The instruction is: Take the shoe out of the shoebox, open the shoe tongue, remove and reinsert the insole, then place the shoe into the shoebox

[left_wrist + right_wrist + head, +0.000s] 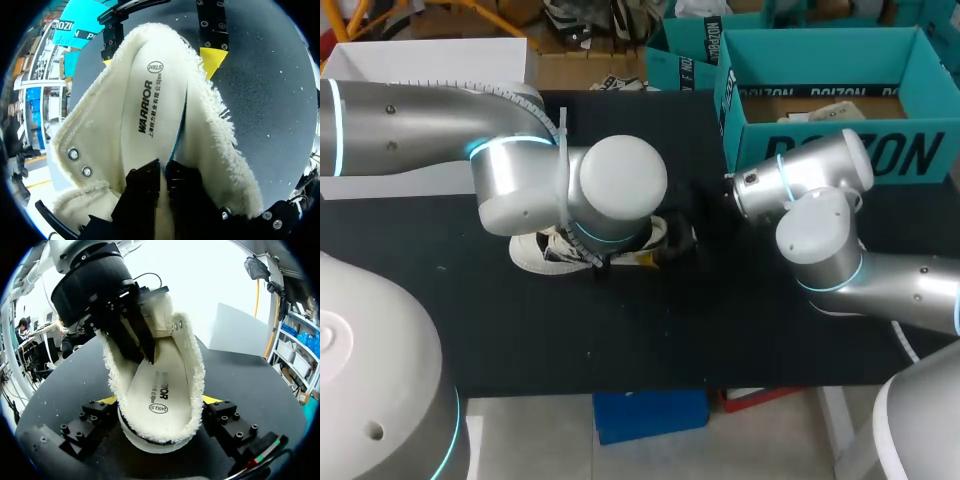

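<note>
a cream shoe (pixel 535 252) lies on the black table (pixel 620 340) near its middle, under the wrist of the left arm (pixel 520 180). its collar and inside are thick, shaggy fleece, with round metal eyelets (pixel 73 154) set along the opening. the right arm (pixel 820 240) comes in beside it, and the right claw (pixel 159 400) straddles the shoe's rounded end: one yellow tip presses the fleecy rim on each side, so it is clamped on the shoe. the opening faces the right wrist camera.

the left claw (pixel 164 170) reaches down into the opening. its two black fingers stand nearly together, pinched on the thin edge of the insole (pixel 150 100). the insole is a long, flat oval with a smooth cream top, dark print and a blue edge, and it sits inside the fleece walls.

the teal cardboard shoebox (pixel 820 150) stands open at the table's far right, well apart from the shoe.
</note>
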Tool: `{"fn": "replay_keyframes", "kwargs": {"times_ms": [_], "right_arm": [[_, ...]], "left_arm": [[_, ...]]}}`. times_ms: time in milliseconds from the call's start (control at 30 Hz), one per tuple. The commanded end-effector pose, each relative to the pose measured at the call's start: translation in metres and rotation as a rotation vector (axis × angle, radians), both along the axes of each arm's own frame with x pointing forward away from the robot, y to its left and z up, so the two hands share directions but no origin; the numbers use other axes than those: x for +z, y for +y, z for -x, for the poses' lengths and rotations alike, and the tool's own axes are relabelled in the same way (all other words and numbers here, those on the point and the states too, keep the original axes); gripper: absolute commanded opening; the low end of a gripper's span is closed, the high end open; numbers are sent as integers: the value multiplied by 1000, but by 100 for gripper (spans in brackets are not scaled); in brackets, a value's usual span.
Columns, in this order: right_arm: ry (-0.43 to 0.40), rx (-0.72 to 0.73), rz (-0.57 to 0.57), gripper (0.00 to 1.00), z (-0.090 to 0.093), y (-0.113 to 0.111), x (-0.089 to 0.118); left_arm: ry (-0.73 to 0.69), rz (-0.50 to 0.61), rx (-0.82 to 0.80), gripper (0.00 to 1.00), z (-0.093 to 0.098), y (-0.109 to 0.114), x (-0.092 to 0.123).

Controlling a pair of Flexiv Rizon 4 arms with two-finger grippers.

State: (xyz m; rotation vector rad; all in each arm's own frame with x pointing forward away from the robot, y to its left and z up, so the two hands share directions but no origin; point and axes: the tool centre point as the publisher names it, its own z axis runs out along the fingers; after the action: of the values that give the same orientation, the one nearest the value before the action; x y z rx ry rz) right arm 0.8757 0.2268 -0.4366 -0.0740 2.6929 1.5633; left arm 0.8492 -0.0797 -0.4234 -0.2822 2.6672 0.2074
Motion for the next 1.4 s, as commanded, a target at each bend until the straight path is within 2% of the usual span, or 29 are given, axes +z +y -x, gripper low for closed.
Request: {"fn": "replay_keyframes", "kwargs": {"times_ms": [33, 133, 433, 667, 933, 1133, 1400], "right_arm": [[1, -1, 4, 0, -1, -2, -2], [1, -1, 4, 0, -1, -2, -2], [1, -1, 4, 0, -1, -2, -2], [1, -1, 4, 0, -1, -2, -2], [1, -1, 4, 0, -1, -2, -2], [1, -1, 4, 0, -1, -2, -2], [1, -1, 4, 0, -1, -2, -2]], "left_arm": [[-14, 14, -14, 5, -25, 24, -68], [-11, 9, -31, 0, -22, 23, -65], [195, 124, -118, 0, -5, 20, -44], [269, 175, -160, 0, 13, 11, -28], [270, 232, -173, 0, 26, -1, -1], [275, 290, -177, 0, 29, -7, 15], [293, 334, -167, 0, 25, -6, 22]]}}
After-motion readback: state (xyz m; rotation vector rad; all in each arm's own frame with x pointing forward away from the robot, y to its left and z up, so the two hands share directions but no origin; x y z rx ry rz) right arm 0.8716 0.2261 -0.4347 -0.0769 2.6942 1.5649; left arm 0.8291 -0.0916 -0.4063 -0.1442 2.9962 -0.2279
